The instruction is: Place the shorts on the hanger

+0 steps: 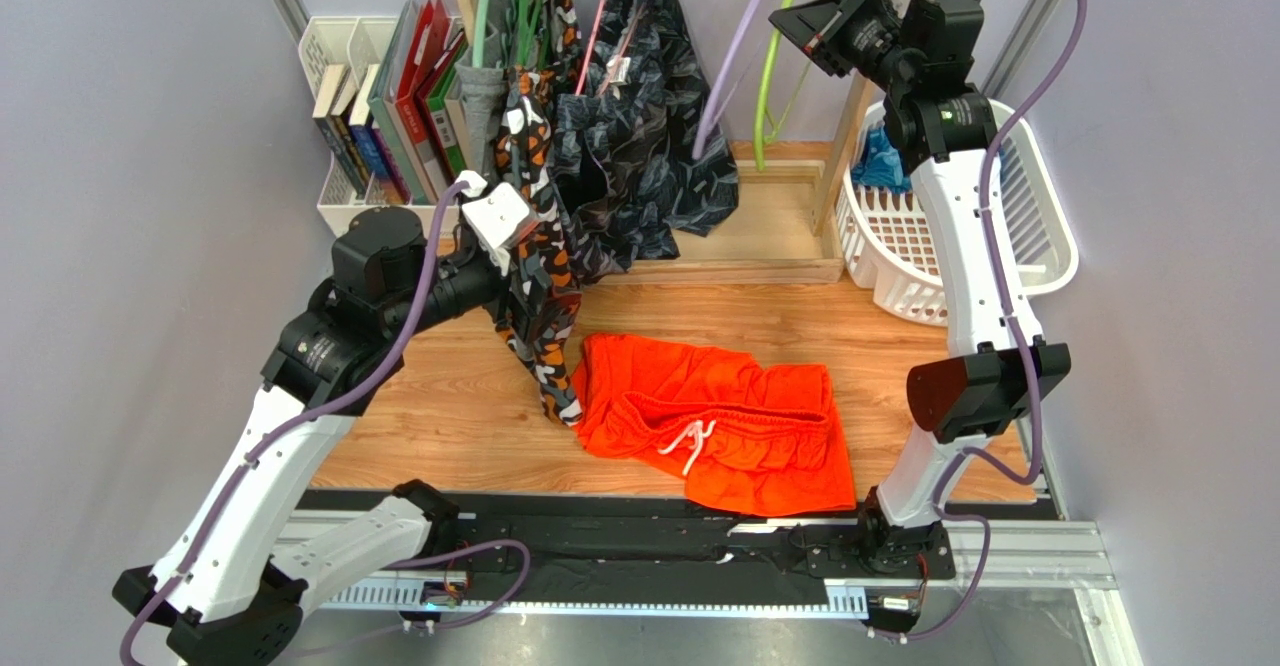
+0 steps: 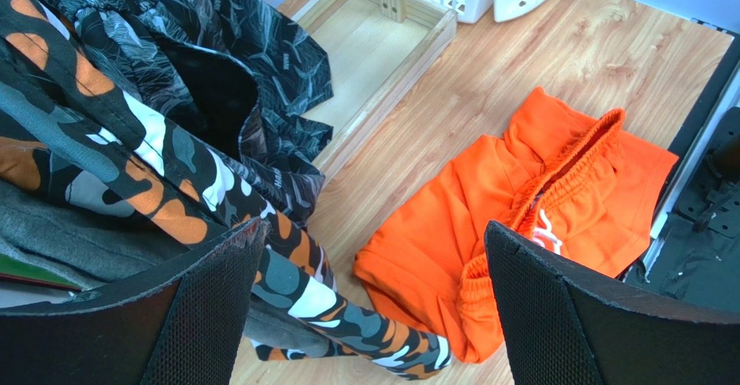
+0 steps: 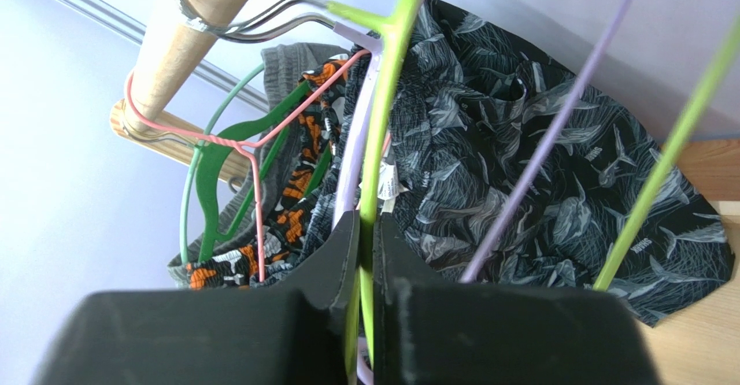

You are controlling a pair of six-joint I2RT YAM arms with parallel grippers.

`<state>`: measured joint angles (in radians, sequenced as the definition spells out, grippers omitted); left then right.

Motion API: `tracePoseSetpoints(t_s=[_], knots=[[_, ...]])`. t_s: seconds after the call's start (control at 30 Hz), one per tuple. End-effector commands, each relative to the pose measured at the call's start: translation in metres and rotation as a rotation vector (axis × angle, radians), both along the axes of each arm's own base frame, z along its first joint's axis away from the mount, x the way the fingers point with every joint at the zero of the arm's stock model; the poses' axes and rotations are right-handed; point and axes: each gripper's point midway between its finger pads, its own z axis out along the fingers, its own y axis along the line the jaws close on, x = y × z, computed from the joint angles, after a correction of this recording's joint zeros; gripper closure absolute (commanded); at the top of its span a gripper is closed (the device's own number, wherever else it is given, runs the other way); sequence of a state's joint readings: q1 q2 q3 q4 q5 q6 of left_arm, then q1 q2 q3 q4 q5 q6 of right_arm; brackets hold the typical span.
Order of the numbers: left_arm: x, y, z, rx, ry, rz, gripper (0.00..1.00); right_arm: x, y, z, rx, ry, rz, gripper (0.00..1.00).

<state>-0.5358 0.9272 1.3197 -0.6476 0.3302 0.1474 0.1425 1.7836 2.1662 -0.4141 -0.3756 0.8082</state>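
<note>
While right gripper pinches hanger well behind shorts, left gripper hangs spread beside shorts | step: likely fetching hanger | next: unhook, carry to shorts.

The shorts are bright orange, the hanger lime-green, the laundry basket white.

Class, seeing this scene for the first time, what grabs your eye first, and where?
The orange shorts lie spread on the table, near the middle. High at the back, the right gripper is shut on the lime hanger. The left gripper hangs open beside the camo garment.
</note>
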Motion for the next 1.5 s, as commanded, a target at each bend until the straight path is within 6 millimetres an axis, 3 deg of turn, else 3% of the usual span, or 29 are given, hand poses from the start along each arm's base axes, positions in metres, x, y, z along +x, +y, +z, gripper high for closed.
tracePoseSetpoints(t_s=[0.0, 0.33, 0.5, 0.73, 0.9, 1.0, 1.03, 1.1, 1.13, 1.23, 1.27, 1.33, 1.37, 1.47], knots=[[0.005, -0.001, 0.009, -0.003, -0.033, 0.0, 0.01, -0.014, -0.003, 0.041, 0.041, -0.106, 0.016, 1.0], [0.007, -0.006, 0.01, -0.006, -0.022, -0.015, 0.01, -0.041, -0.033, 0.069, 0.107, -0.177, 0.012, 1.0], [0.005, -0.009, 0.01, -0.012, -0.023, -0.039, 0.01, -0.078, -0.021, 0.085, 0.093, -0.273, 0.131, 1.0], [0.008, -0.013, 0.011, -0.013, -0.021, -0.05, 0.01, -0.098, -0.012, 0.084, 0.083, -0.302, 0.227, 1.0], [0.007, -0.011, 0.012, 0.002, -0.036, -0.055, 0.01, -0.105, -0.005, 0.062, 0.137, -0.2, 0.285, 1.0], [0.005, -0.011, 0.01, 0.014, -0.038, -0.063, 0.01, -0.121, -0.001, 0.049, 0.137, -0.155, 0.321, 1.0], [0.004, -0.011, 0.01, 0.018, -0.04, -0.072, 0.01, -0.137, 0.0, 0.053, 0.127, -0.167, 0.346, 1.0], [0.0, -0.011, 0.009, 0.028, -0.043, -0.092, 0.01, -0.149, 0.003, 0.042, 0.116, -0.128, 0.369, 1.0], [-0.002, -0.012, 0.009, 0.03, -0.045, -0.101, 0.01, -0.169, 0.003, 0.047, 0.105, -0.147, 0.385, 1.0], [-0.007, -0.014, 0.009, 0.04, -0.051, -0.144, 0.01, -0.191, 0.003, 0.026, 0.087, -0.093, 0.392, 1.0], [-0.011, -0.017, 0.008, 0.043, -0.057, -0.172, 0.01, -0.215, 0.002, 0.024, 0.076, -0.081, 0.39, 1.0], [-0.014, -0.017, 0.009, 0.042, -0.064, -0.189, 0.01, -0.229, -0.001, -0.002, 0.031, -0.043, 0.368, 1.0], [-0.016, -0.018, 0.008, 0.043, -0.066, -0.202, 0.01, -0.257, -0.004, -0.007, 0.01, -0.038, 0.354, 1.0], [-0.022, -0.019, 0.008, 0.04, -0.074, -0.226, 0.01, -0.285, -0.014, -0.049, -0.087, 0.023, 0.298, 1.0]])
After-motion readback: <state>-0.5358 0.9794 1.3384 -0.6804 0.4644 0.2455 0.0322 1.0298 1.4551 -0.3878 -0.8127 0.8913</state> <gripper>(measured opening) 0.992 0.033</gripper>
